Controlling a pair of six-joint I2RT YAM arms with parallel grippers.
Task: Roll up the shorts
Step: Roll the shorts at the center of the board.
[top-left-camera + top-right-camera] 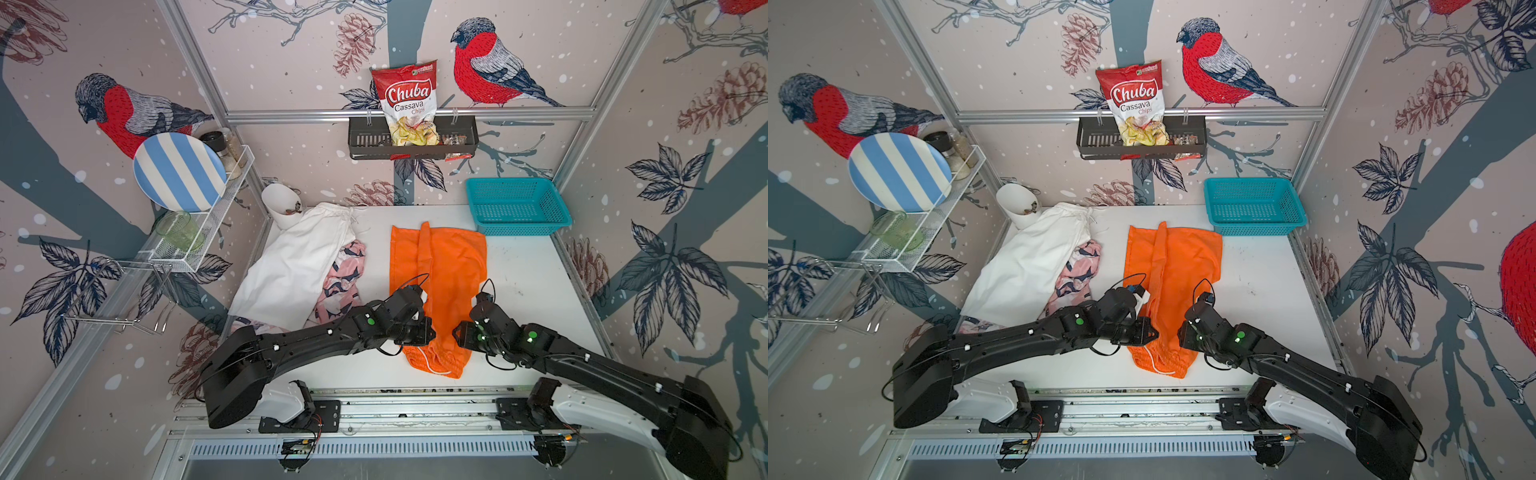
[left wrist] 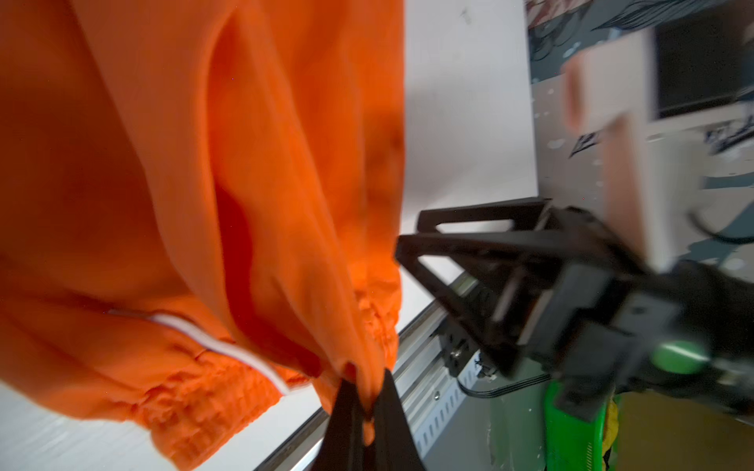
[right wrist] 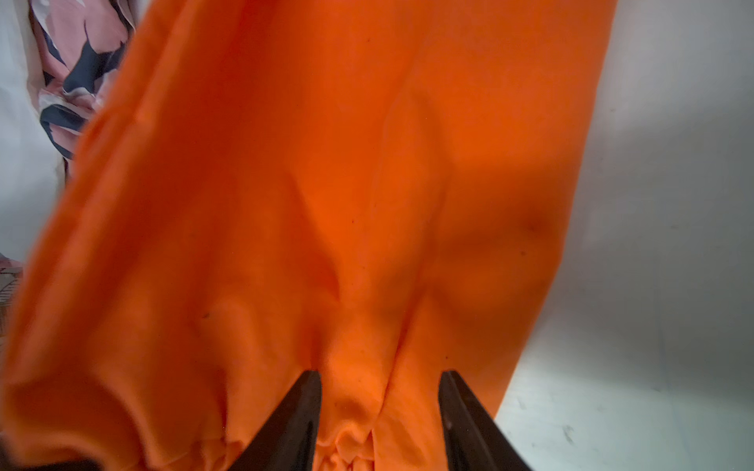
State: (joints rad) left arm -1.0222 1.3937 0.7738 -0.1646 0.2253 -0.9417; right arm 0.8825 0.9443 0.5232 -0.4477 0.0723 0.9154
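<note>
Your left fingers [image 2: 347, 420] are clenched on a pinch of the orange shorts [image 1: 440, 257], at the cloth's left edge near the waistband [image 1: 440, 359]. Your right fingers [image 3: 293, 424] stand apart with a fold of the same cloth between them. I cannot tell whether they press it.

In both top views the orange shorts lie lengthwise in the middle of the frame. The waistband points toward the lower edge, close to the rail [image 1: 415, 405].

At their left, the white shorts [image 1: 291, 266] cover part of the pink shorts [image 1: 345, 278], which lie near the orange edge. At their right, open tabletop [image 1: 532, 291] reaches to the wall. The basket [image 1: 523, 228] sits at upper right, near the far orange corner.
</note>
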